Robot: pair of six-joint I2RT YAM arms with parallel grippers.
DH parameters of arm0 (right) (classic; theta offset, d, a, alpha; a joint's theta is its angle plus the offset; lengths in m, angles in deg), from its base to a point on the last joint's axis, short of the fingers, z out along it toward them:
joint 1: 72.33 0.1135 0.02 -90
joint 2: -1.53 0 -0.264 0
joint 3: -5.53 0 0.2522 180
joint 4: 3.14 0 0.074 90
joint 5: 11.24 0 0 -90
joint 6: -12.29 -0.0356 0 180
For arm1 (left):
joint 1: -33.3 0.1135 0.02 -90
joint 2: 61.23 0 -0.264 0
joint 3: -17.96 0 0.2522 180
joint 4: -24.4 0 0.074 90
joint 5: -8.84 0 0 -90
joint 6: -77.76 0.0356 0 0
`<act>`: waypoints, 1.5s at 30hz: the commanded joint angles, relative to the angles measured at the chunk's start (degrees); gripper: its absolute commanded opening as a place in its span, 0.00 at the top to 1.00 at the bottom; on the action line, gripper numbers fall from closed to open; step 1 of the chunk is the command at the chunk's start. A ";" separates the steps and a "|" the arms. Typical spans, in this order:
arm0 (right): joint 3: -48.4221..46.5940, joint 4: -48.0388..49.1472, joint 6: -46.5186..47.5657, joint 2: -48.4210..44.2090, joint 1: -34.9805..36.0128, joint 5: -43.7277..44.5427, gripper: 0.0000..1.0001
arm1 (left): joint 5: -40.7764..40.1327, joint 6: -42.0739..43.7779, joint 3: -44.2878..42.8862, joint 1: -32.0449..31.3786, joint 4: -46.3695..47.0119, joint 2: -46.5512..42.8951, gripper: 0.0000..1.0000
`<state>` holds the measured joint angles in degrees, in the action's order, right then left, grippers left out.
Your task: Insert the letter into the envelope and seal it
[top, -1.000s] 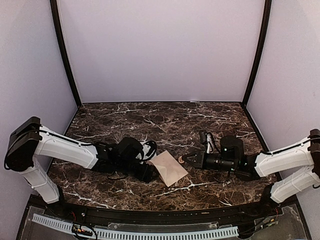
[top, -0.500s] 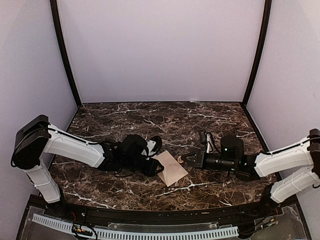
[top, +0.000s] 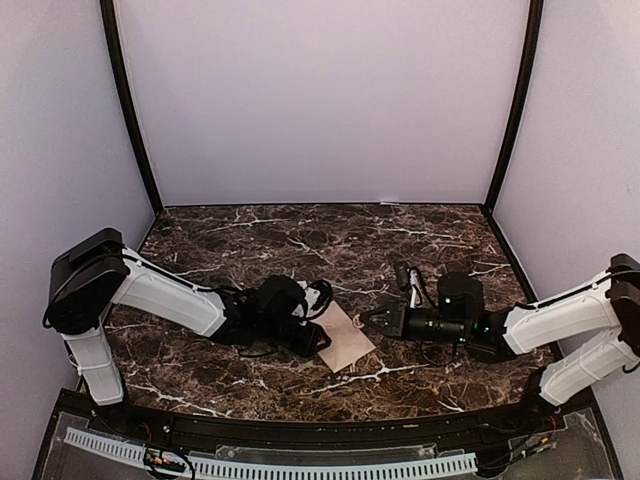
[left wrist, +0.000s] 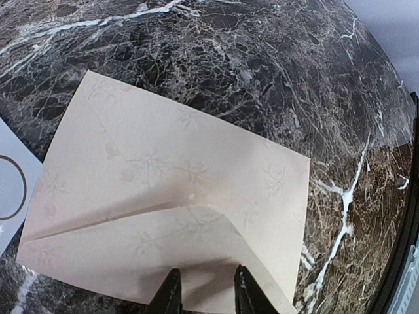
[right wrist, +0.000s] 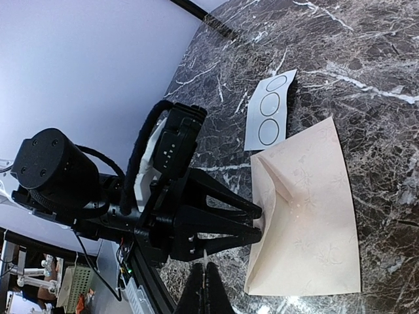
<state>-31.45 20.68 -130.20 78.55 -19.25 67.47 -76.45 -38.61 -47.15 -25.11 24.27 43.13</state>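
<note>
**Left arm pushed farther right, jaws drawn in on the envelope's flap**

Since a second ago the left arm has stretched farther toward the middle of the table [top: 300, 240], and the left gripper [top: 322, 343] has narrowed from a wide spread. Its fingers [left wrist: 171, 297] now close on the near edge of the triangular flap [left wrist: 196, 248]. From the right wrist view the two black fingers are still apart at that edge, and the flap stands raised off the body of the paper. Just left of the envelope in the left wrist view, a small white card [right wrist: 270, 111] printed with circles lies flat on the marble, touching the envelope's corner or tucked under it; which of the two cannot be told. The envelope [top: 348, 340], pinkish-tan with a faint floral pattern, lies at the front centre of the table, between the two grippers, with its body flat on the surface. To its right, the right gripper [top: 366, 317] has stayed where it was, pointing at the envelope's right edge. Its fingers are pressed together with a small, thin pinkish-orange piece between them.
</note>
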 commanded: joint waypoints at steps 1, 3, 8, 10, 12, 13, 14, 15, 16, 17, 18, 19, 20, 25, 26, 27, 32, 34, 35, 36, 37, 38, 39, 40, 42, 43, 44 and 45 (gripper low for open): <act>-0.55 1.97 0.37 2.08 -0.30 -0.26 1.00 | 0.54 0.89 0.04 -0.08 0.63 0.38 0.73; -1.48 0.97 1.15 3.22 -0.26 0.11 1.00 | 0.35 1.15 0.36 -0.04 0.16 0.70 0.73; -4.11 0.19 2.82 6.87 -0.26 0.00 1.00 | -0.21 2.21 -1.45 -0.03 -3.17 2.62 0.74; -5.33 0.13 3.36 8.83 -0.26 -0.10 1.00 | -0.84 2.86 -2.55 -0.03 -4.81 3.71 0.74; -6.37 0.68 3.53 10.88 -0.26 -0.51 1.00 | -1.75 3.47 -3.43 -0.03 -7.03 4.59 0.77; -6.81 0.85 3.62 11.92 -0.33 -0.69 1.00 | -2.35 3.97 -3.59 -0.03 -8.49 4.87 0.78; -7.33 1.03 3.69 12.92 -0.33 -0.68 1.00 | -2.60 4.18 -3.93 -0.03 -9.71 5.22 0.78; -7.81 1.17 3.78 13.91 -0.34 -0.75 1.00 | -3.04 4.56 -4.02 -0.03 -10.26 5.27 0.78; -8.39 1.23 3.81 15.18 -0.35 -0.75 1.00 | -3.35 4.74 -4.08 -0.03 -11.25 5.43 0.78; -8.79 1.30 3.61 16.05 -0.42 -0.69 1.00 | -3.84 5.10 -4.01 -0.03 -11.60 5.42 0.79; -9.08 1.54 3.42 16.93 -0.55 -0.62 1.00 | -3.92 5.28 -3.91 -0.03 -12.26 5.38 0.80; -9.27 1.93 3.30 17.70 -0.71 -0.78 1.00 | -4.01 5.63 -3.74 -0.06 -12.55 5.40 0.81; -9.51 2.34 3.27 18.44 -0.84 -1.05 1.00 | -4.05 5.76 -3.53 -0.05 -12.81 5.39 0.81; -11.81 2.91 3.70 22.22 -1.52 -2.29 1.00 | -3.89 6.51 -3.35 -0.08 -13.24 5.57 0.82; -12.10 2.97 3.83 22.80 -1.60 -2.34 1.00 | -3.96 6.75 -3.42 -0.06 -13.31 5.59 0.82; -12.37 3.06 3.85 23.30 -1.82 -2.48 1.00 | -4.03 6.85 -3.50 -0.06 -14.00 5.64 0.82; -13.36 3.20 3.97 25.33 -2.67 -3.14 1.00 | -4.09 7.38 -3.98 -0.12 -15.62 5.55 0.82; -13.59 3.26 3.97 25.99 -2.89 -3.14 1.00 | -4.09 7.38 -3.98 -0.17 -15.65 5.56 0.83; -13.67 3.40 3.97 26.34 -2.94 -3.17 1.00 | -4.09 7.39 -4.01 -0.13 -15.63 5.52 0.83; -13.73 3.45 3.93 26.67 -2.99 -3.20 1.00 | -4.07 7.39 -4.06 -0.13 -15.64 5.51 0.83; -13.90 3.54 3.94 27.13 -3.07 -3.13 1.00 | -4.08 7.34 -4.09 -0.12 -15.58 5.51 0.83; -14.06 3.67 3.97 27.44 -3.07 -3.27 1.00 | -4.07 7.31 -4.10 -0.12 -15.57 5.51 0.83; -14.24 3.65 4.09 27.79 -3.11 -3.41 1.00 | -4.08 7.30 -4.10 -0.12 -15.56 5.51 0.83; -14.38 3.64 4.14 28.14 -3.08 -3.42 1.00 | -4.09 7.26 -4.11 -0.12 -15.56 5.51 0.84; -14.41 3.72 4.15 28.59 -3.16 -3.19 1.00 | -4.04 7.34 -4.11 -0.17 -15.48 5.51 0.84; -14.40 3.77 4.17 28.75 -3.16 -3.09 1.00 | -4.07 7.36 -4.13 -0.14 -15.52 5.51 0.84; -14.39 3.81 4.21 28.80 -3.22 -3.07 1.00 | -4.04 7.34 -4.12 -0.13 -15.54 5.55 0.84; -14.39 3.81 4.16 28.81 -3.24 -2.98 1.00 | -4.08 7.36 -4.20 -0.17 -15.71 5.52 0.84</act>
<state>-44.87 21.95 -127.01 106.79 -21.87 64.58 -79.56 -31.87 -52.47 -25.13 17.58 46.86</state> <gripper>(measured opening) 0.002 0.161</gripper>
